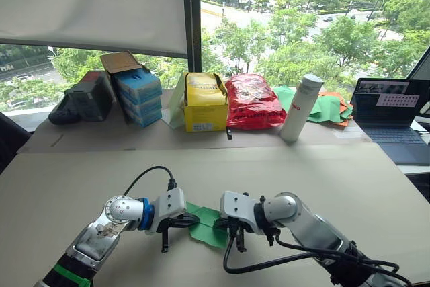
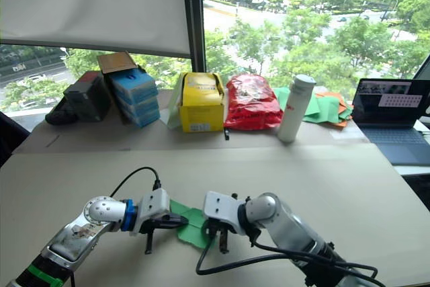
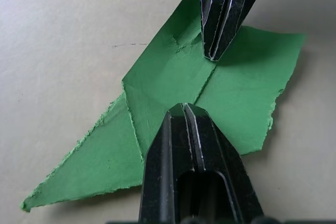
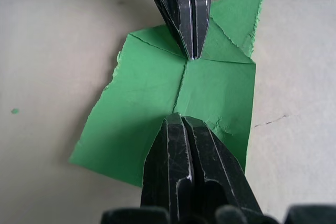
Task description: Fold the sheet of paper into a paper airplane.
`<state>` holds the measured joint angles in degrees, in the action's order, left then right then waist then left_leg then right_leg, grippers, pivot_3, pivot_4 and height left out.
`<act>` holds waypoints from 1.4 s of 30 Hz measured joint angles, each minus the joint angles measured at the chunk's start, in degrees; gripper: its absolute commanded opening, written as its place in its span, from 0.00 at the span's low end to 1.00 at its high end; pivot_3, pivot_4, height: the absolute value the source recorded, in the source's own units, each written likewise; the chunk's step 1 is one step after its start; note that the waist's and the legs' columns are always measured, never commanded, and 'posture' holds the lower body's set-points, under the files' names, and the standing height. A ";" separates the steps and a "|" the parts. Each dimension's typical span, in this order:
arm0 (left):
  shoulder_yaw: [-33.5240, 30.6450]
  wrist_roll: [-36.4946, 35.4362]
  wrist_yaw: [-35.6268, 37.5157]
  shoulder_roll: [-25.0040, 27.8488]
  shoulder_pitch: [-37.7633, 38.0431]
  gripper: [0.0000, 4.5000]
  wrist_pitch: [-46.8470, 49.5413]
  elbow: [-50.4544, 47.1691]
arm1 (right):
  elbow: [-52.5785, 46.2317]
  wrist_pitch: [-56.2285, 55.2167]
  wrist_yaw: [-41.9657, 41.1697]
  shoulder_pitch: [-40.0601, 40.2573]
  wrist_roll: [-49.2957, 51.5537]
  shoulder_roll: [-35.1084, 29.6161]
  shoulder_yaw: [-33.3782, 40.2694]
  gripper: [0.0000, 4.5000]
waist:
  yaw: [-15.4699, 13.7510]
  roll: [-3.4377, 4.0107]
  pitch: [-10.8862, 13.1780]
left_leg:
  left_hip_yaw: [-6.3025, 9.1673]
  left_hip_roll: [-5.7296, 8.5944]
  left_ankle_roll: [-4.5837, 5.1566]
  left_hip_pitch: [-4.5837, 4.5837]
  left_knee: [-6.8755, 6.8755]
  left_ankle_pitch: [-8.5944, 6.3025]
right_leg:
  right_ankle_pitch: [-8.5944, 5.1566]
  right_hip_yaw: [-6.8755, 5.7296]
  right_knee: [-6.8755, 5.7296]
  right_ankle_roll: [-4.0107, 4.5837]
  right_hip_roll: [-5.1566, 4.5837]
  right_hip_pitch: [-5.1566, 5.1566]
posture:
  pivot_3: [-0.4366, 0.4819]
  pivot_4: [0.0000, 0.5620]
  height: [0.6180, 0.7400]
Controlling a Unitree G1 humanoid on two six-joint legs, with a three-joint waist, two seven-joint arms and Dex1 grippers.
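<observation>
The sheet of paper [image 1: 209, 232] is bright green and lies flat on the tan table [image 1: 80, 179] between my two grippers. Its edges are ragged; diagonal flaps are folded in and a centre crease [image 3: 207, 80] runs between them. In the left wrist view one corner trails off into a long point [image 3: 68, 182]. My left gripper [image 3: 184, 109] is shut, its tip resting on the crease. My right gripper [image 4: 178, 119] is shut too and faces it from the opposite side, its tip on the same crease a short way off.
Along the window ledge stand a black case [image 1: 84, 99], stacked blue boxes [image 1: 138, 95], a yellow box [image 1: 205, 102], a red bag [image 1: 252, 102] and a white bottle [image 1: 300, 107]. A pile of green and orange sheets [image 1: 329, 107] lies beside a laptop [image 1: 390, 109].
</observation>
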<state>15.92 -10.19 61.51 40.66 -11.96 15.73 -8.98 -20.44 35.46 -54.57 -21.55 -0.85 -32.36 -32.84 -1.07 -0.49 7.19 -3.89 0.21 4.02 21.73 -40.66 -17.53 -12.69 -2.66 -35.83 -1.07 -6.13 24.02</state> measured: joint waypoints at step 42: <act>-0.29 1.12 1.08 0.20 -1.51 0.00 -0.97 1.05 | -4.90 1.36 5.07 1.50 13.25 3.21 12.15 0.01 | -0.28 0.11 -0.01 | 0.05 -0.03 0.06 0.48 0.00 -0.02 | 0.04 -0.46 0.08 -0.03 0.06 0.14 | 0.48 0.27 1.00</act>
<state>15.63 -9.07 62.59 40.86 -13.47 14.76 -7.92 -25.35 36.82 -49.50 -20.05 12.41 -29.15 -20.70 -1.35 -0.38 7.19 -3.84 0.18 4.09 22.21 -40.66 -17.55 -12.65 -3.12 -35.75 -1.10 -6.06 24.16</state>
